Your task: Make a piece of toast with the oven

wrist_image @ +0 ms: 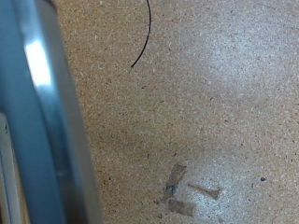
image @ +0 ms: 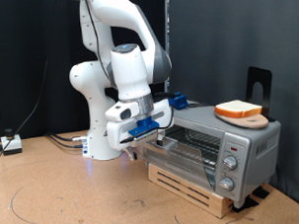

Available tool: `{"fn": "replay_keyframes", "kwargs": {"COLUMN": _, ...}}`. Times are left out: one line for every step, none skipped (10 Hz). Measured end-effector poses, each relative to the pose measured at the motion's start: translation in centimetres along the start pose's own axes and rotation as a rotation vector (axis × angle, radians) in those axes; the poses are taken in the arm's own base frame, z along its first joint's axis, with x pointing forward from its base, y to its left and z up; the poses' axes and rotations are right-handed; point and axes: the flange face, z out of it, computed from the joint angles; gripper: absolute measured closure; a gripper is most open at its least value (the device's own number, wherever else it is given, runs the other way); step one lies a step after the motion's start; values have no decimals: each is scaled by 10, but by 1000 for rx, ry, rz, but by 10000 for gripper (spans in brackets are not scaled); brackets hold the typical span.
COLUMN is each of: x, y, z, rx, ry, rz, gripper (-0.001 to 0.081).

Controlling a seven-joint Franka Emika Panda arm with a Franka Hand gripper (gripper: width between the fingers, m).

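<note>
The oven (image: 251, 143) is a silver-grey box at the exterior view's right, with two knobs (image: 229, 164) at its right. The piece of toast (image: 238, 110) lies on a round wooden board (image: 252, 119) on top of the oven. My gripper (image: 158, 135) hangs at the upper left corner of the oven's glass door (image: 190, 150), by its top edge, with nothing seen between its fingers. The door looks partly open. In the wrist view a silver-grey metal edge (wrist_image: 47, 121) fills one side; my fingers and the toast do not show there.
The oven stands on a low wooden pallet (image: 187, 183) on a particle-board table top (image: 64, 194). A black stand (image: 259, 86) rises behind the oven. Cables and a small box (image: 8, 145) lie at the exterior view's left. The wrist view shows a thin black line (wrist_image: 145, 42) and tape marks (wrist_image: 182, 194).
</note>
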Motion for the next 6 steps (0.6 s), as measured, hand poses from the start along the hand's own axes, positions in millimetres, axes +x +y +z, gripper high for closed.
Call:
{"fn": "replay_keyframes", "kwargs": {"x": 1, "y": 0, "z": 1, "rx": -2, "ry": -1, "rz": 0, "gripper": -3}}
{"fn": "replay_keyframes", "kwargs": {"x": 2, "y": 0, "z": 1, "rx": -5, "ry": -1, "rz": 1, "gripper": -3}}
{"fn": "replay_keyframes", "kwargs": {"x": 3, "y": 0, "z": 2, "rx": -9, "ry": 0, "rz": 0, "gripper": -3}}
{"fn": "replay_keyframes", "kwargs": {"x": 5, "y": 1, "z": 3, "rx": -14, "ry": 2, "rz": 1, "gripper": -3}}
{"fn": "replay_keyframes", "kwargs": {"x": 8, "y": 2, "z": 4, "rx": -18, "ry": 3, "rz": 5, "gripper": -3}}
{"fn": "replay_keyframes", "kwargs": {"x": 11, "y": 3, "z": 4, "rx": -19, "ry": 5, "rz": 9, "gripper": -3}}
